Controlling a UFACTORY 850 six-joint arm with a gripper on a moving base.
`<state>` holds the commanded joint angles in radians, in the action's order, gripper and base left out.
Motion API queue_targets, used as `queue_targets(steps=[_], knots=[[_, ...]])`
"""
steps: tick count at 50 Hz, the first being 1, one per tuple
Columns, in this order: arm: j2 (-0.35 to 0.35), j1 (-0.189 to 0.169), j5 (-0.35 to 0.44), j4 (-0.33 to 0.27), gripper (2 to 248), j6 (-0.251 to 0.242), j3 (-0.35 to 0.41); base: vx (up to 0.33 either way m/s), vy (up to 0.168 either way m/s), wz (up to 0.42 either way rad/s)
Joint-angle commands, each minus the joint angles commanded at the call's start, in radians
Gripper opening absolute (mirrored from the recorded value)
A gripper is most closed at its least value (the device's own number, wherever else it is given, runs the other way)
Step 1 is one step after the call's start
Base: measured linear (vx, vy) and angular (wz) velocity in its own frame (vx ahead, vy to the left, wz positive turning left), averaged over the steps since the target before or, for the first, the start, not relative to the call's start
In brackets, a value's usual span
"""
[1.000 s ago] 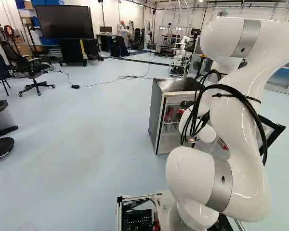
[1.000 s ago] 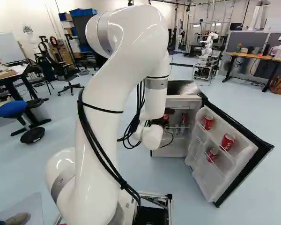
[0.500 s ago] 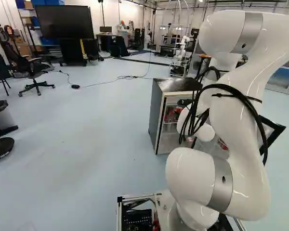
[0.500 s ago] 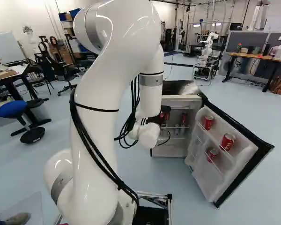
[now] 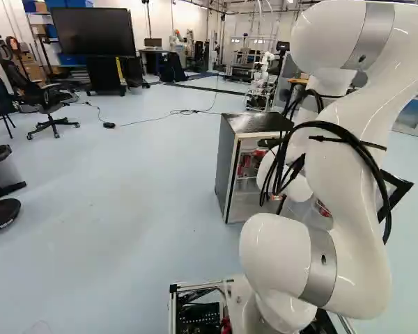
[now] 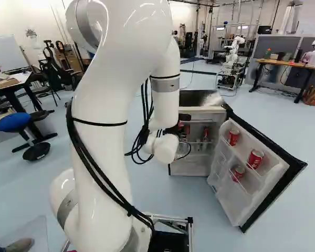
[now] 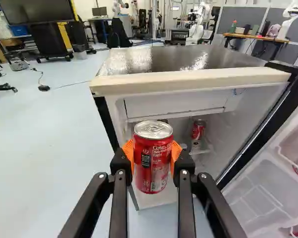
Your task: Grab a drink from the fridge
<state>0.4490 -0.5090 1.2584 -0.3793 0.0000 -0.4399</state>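
Clasped from opposite sides between my fingers (image 7: 120, 163), the drink can (image 7: 153, 157) stands upright before the open fridge (image 7: 188, 81), a side grip presumably chosen to carry it level, top uncovered.

A pale blue floor (image 5: 125, 188) is extending across the room. White walls (image 5: 188, 17) are bounding the far side. At far left, a large dark screen (image 5: 94, 31) is standing before the wall. A black office chair (image 5: 49, 104) is standing nearer, left. A blue-seated stool (image 6: 14, 122) is standing beside a table (image 6: 10, 87). At far right, grey partitions (image 6: 275, 44) are standing behind a wood-topped desk (image 6: 284, 63).
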Motion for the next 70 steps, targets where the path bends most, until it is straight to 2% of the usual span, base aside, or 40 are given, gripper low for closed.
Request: queue_targets(steps=[43, 70], knots=[[-0.139, 0.001, 0.000, 0.000, 92, 0.000, 0.037, 0.000, 0.000, 0.000], [-0.204, 0.007, 0.000, 0.000, 92, 0.000, 0.032, 0.000, 0.000, 0.000]])
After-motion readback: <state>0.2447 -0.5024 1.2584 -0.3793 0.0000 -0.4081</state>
